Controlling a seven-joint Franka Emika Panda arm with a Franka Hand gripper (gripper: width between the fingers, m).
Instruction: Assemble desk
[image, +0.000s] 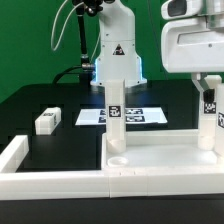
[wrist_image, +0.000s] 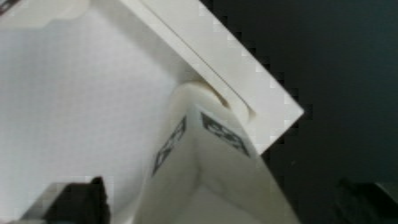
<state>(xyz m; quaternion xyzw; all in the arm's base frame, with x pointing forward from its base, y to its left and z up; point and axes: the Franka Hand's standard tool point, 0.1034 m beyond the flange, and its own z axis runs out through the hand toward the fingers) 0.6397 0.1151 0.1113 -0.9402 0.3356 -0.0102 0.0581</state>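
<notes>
The white desk tabletop (image: 165, 158) lies rim-up at the exterior view's lower right. One tagged white leg (image: 116, 112) stands upright in its near-left corner. My gripper (image: 209, 86) is at the right edge of that view, open around a second tagged leg (image: 209, 115), which stands upright at the tabletop's right corner. In the wrist view this leg (wrist_image: 214, 165) runs from between my dark fingers (wrist_image: 71, 203) down to the tabletop (wrist_image: 89, 90) at its rim corner; the joint itself is hidden by the leg. A third leg (image: 47, 121) lies loose on the black table at the left.
The marker board (image: 135, 117) lies flat behind the standing leg. The robot base (image: 117, 55) stands at the back centre. A long low white border wall (image: 40, 178) runs along the front and the left side.
</notes>
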